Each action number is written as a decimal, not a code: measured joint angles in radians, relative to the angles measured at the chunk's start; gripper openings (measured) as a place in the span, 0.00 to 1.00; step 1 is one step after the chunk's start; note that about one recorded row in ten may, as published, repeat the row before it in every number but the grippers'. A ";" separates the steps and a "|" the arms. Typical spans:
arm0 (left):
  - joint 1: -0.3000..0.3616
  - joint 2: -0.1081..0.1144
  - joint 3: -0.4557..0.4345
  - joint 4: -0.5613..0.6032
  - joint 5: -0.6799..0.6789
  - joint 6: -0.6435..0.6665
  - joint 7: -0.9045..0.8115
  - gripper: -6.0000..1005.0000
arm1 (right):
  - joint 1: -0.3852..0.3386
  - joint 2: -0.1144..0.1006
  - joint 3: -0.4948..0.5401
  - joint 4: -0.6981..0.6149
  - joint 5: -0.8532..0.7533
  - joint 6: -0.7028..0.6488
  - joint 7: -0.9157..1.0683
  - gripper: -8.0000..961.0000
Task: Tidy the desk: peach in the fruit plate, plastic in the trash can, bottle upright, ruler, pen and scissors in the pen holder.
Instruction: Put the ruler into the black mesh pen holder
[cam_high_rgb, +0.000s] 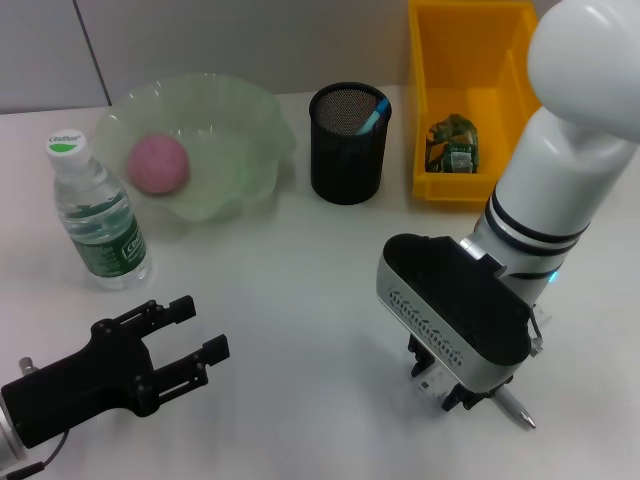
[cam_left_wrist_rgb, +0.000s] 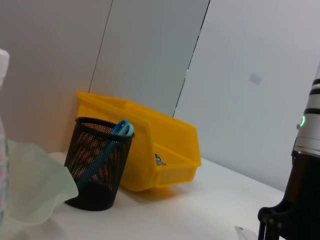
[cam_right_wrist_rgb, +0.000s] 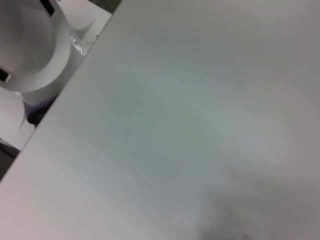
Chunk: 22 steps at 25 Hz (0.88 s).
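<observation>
**Head view: right gripper down at the pen on the near desk**

Head view shows the right gripper lowered to the white desk at its near right side. A pen lies there; its tip pokes out from under the fingers, which sit close around something clear beside the pen, though whether they actually pinch it cannot be told from here. The right wrist view gives only bare desk surface and the desk's edge.

The left gripper hangs low at the near left, fingers spread apart and holding nothing.

At the far left of the desk the bottle stands upright with its white cap on. Just beside it, the pale green fruit plate holds the pink peach. The black mesh pen holder stands to the right of the plate, with blue-handled scissors inside it; the left wrist view shows their handles rising above the rim. Next to the holder, at the far right, the yellow trash can contains a crumpled piece of plastic.
</observation>
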 joint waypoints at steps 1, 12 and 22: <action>0.000 0.000 -0.003 -0.001 -0.001 0.002 0.000 0.74 | -0.001 0.000 0.013 -0.002 0.000 0.000 0.000 0.63; 0.000 -0.002 -0.010 -0.003 -0.022 0.033 -0.009 0.74 | -0.012 -0.001 0.157 -0.113 0.007 -0.013 0.053 0.41; -0.009 -0.002 -0.009 -0.003 -0.031 0.042 -0.006 0.74 | 0.035 -0.004 0.658 -0.138 0.281 0.074 0.288 0.41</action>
